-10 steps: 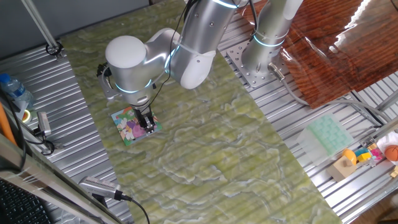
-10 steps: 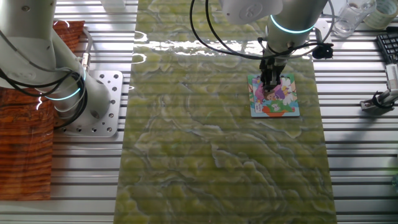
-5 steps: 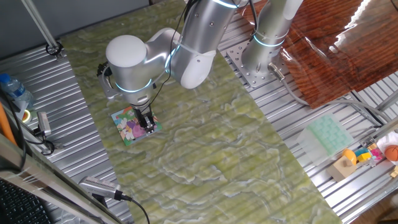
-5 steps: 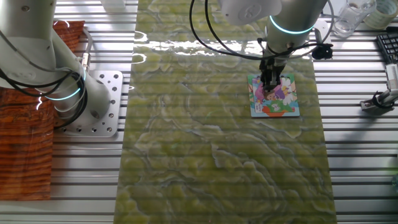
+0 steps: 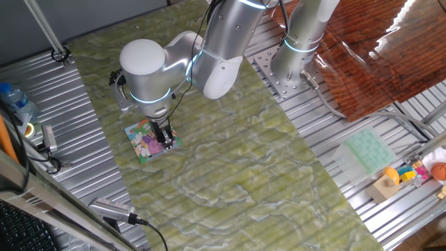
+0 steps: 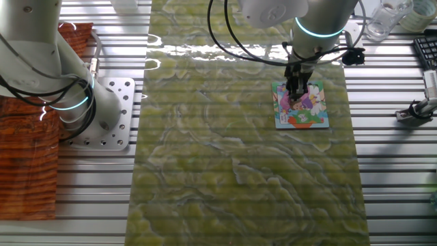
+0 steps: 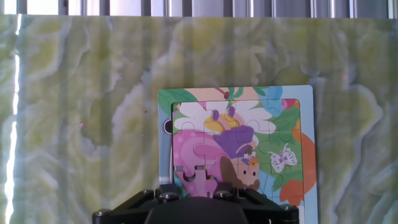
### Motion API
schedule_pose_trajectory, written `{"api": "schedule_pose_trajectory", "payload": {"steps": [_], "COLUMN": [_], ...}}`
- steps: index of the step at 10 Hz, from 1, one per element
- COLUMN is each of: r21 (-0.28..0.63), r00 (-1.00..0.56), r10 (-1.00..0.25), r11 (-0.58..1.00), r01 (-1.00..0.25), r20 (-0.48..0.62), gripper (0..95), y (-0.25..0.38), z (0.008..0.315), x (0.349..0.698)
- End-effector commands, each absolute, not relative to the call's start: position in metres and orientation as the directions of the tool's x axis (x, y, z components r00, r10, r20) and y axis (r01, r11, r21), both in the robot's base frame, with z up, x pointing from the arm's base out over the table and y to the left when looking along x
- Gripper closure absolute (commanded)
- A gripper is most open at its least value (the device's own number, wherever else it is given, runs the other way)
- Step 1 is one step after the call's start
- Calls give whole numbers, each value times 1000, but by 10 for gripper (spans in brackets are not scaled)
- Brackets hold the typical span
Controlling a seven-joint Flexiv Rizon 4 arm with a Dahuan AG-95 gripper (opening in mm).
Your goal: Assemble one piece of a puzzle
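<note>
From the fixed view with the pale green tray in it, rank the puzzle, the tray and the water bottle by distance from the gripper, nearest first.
1. The puzzle: directly under the gripper.
2. The water bottle: at the picture's left edge, on the metal slats.
3. The pale green tray: far right, across the mat.

A green marbled mat (image 5: 230, 174) covers the table's middle — a pale green moulded tray (image 5: 368, 152) and toys (image 5: 411, 174) lie near its right edge.
</note>
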State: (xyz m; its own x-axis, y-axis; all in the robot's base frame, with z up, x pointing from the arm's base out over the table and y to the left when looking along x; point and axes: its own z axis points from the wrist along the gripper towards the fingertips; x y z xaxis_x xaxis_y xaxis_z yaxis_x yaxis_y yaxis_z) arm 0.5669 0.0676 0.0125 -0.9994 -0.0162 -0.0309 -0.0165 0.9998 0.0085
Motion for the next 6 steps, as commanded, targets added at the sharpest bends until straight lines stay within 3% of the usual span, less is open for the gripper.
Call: {"api": "schedule_pose_trajectory", "payload": {"steps": [1,5,6], "r21": [11,14,14], "r00": [-999,-999,-999], "r10": [-12,-16,-16], "r11": [1000,1000,1000], "r01": [-12,-16,-16], "r20": [-30,-34,-34], "gripper": [950,950,760], "y": [68,68,68], "z": [12,12,12], "x": [567,567,567]}}
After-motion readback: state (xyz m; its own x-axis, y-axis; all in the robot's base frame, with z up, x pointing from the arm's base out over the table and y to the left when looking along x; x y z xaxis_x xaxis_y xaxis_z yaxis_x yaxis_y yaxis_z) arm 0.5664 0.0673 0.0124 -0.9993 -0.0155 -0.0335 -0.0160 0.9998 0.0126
